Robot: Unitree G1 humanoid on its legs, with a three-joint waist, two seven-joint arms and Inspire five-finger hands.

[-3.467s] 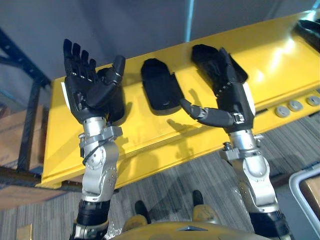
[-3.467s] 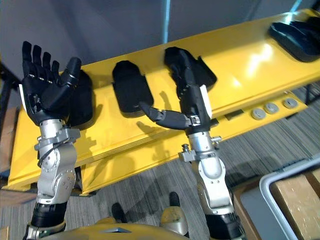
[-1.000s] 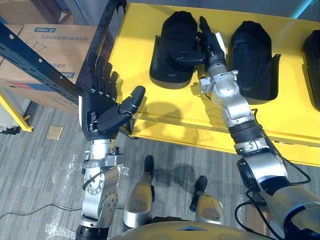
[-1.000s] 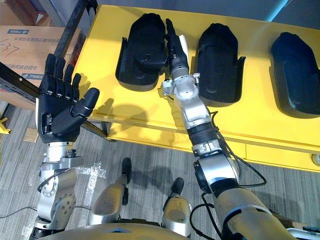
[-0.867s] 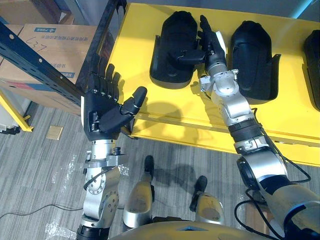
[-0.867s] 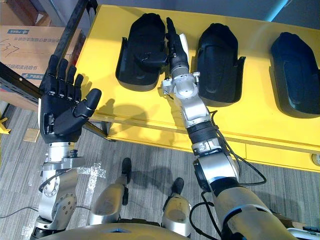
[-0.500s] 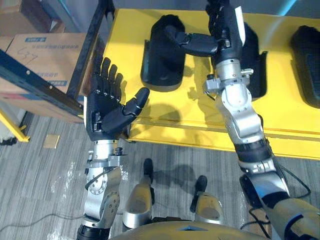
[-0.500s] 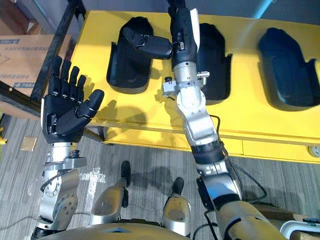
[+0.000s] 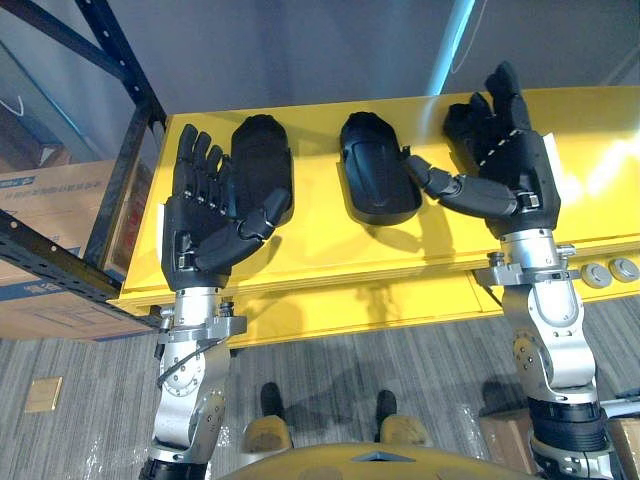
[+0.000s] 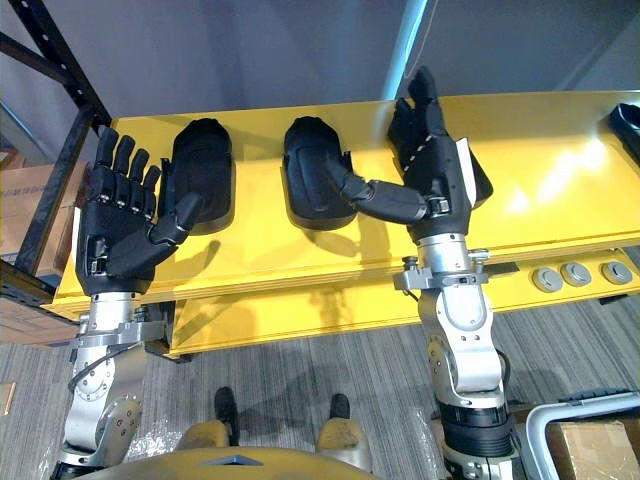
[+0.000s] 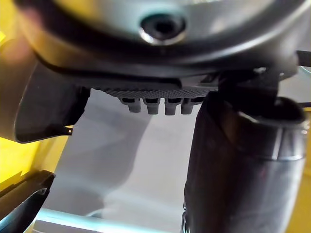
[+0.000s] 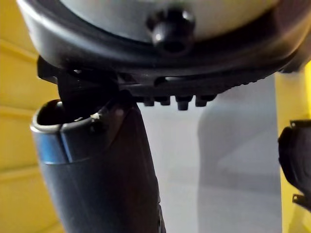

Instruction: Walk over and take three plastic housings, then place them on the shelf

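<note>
Yellow desk [image 9: 330, 255] bearing black plastic housings [image 9: 372, 182], left robot hand [image 9: 212, 225] and right robot hand [image 9: 505, 165] raised before it, fingers spread, grasping nothing

Warehouse or factory workshop. Long yellow metal workbench [image 9: 300, 250] carries row of black plastic housings [image 9: 373, 180]. Dark perforated steel racking [image 9: 128, 175] alongside holds cardboard boxes [image 9: 45, 200]. Grey striped carpet floor [image 9: 400, 350], plain grey wall [image 9: 300, 50].
</note>
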